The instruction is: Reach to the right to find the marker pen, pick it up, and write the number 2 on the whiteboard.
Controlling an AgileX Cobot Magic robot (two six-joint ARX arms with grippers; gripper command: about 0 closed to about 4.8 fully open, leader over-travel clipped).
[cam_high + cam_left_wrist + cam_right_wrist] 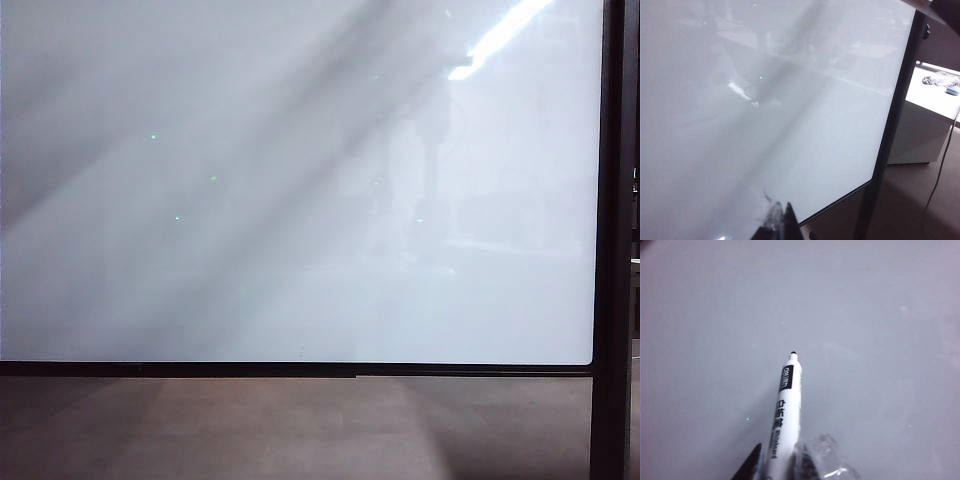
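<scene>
Backdrop: your whiteboard [300, 200] fills the exterior view, bare, neither arm visible.
Right gripper [782, 467]: clamped on the marker pen [785, 425], tip aimed at the board.
Left gripper [777, 222]: only fingertips show by the board's lower edge; opening unclear.

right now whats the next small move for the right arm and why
Probably ease the pen forward until its tip meets the whiteboard. The right gripper is shut on the pen, which points at the board, and no ink shows in any view.
</scene>
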